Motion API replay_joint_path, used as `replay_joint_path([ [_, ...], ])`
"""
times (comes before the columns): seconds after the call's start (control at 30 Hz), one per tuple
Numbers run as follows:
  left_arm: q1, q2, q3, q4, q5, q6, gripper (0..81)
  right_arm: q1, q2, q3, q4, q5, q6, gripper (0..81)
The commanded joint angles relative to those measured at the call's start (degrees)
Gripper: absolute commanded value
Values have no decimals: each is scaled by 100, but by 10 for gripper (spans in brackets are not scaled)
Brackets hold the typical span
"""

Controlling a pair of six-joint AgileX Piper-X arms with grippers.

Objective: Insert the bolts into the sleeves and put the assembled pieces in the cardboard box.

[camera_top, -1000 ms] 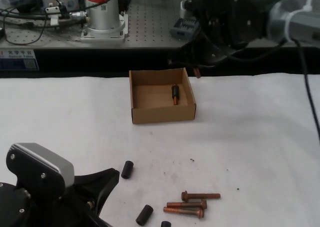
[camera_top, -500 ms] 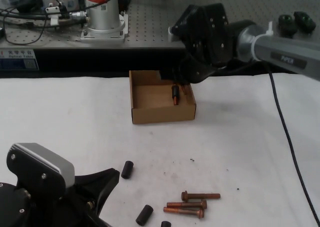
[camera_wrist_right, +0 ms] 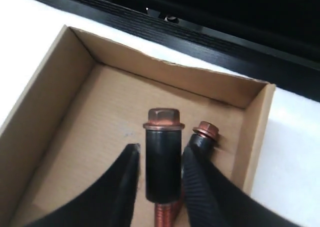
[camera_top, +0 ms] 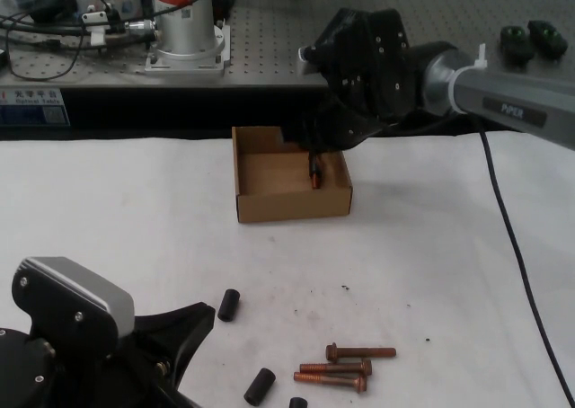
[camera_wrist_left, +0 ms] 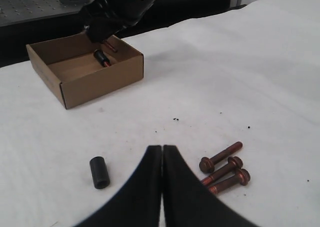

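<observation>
The cardboard box [camera_top: 269, 208] stands at the middle of the white bench. My right gripper [camera_wrist_right: 161, 149] hangs inside the box [camera_wrist_right: 47, 99], opening around an assembled bolt and sleeve [camera_wrist_right: 162, 159], copper head up. A second assembled piece [camera_wrist_right: 205, 132] lies beside it near the box's right wall. Three loose bolts [camera_top: 346, 367] lie at the front, with three black sleeves [camera_top: 228, 305] close by. My left gripper [camera_wrist_left: 162, 159] is shut and holds nothing, raised at the front left, just left of the nearest sleeve.
A black rail and a perforated metal table with a silver post [camera_top: 184, 22] and cables run behind the bench. The right arm's cable [camera_top: 508, 246] hangs over the bench's right side. White cloth lies bare around the box.
The right arm came down and leftward from above the back right, bringing its held piece into the box. The left arm has stayed still.
</observation>
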Motion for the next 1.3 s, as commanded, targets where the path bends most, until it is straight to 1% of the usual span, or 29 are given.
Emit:
replay_joint_path([
  [0.0, 7, -40, -41, -79, -90, 81, 6, 21, -68, -82, -88, -93, 119, 321],
  [0.17, 7, -40, -41, -79, -90, 81, 6, 21, -68, -82, -88, -129, 247, 319],
  [0.33, 7, -40, -41, -79, -90, 81, 6, 37, -214, -99, 68, -609, 245, 319],
  [0.43, 7, -40, -41, -79, -90, 173, 6, 70, -507, -99, 342, -605, 245, 319],
  [0.53, 7, -40, -41, -79, -217, 174, 6, 103, -840, -99, 912, -752, 172, 319],
  [0.63, 7, -40, -41, -79, -337, 174, 6, 167, -1175, -99, 1685, -839, -239, 319],
  [0.77, 7, -40, -41, -79, -336, 163, 6, 298, -1571, -84, 2818, -866, -679, 319],
  [0.93, 7, -40, -41, -79, -336, 163, 6, 491, -1826, -84, 4188, -1136, -889, 319],
  [1.0, 7, -40, -41, -79, -336, 163, 6, 579, -1879, -78, 4560, -1120, -1052, 319],
  [1.1, 7, -40, -41, -79, -336, 163, 6, 703, -1914, -78, 5072, -1120, -1082, 319],
  [1.17, 7, -40, -41, -79, -238, 163, 6, 802, -1935, -78, 5365, -1120, -1083, 319],
  [1.23, 7, -40, -41, -79, 62, 163, 6, 904, -1996, -25, 5493, -1213, -1097, 308],
  [1.27, 7, -40, -41, -79, 248, 136, 6, 942, -2069, 58, 5463, -1376, -1104, 293],
])
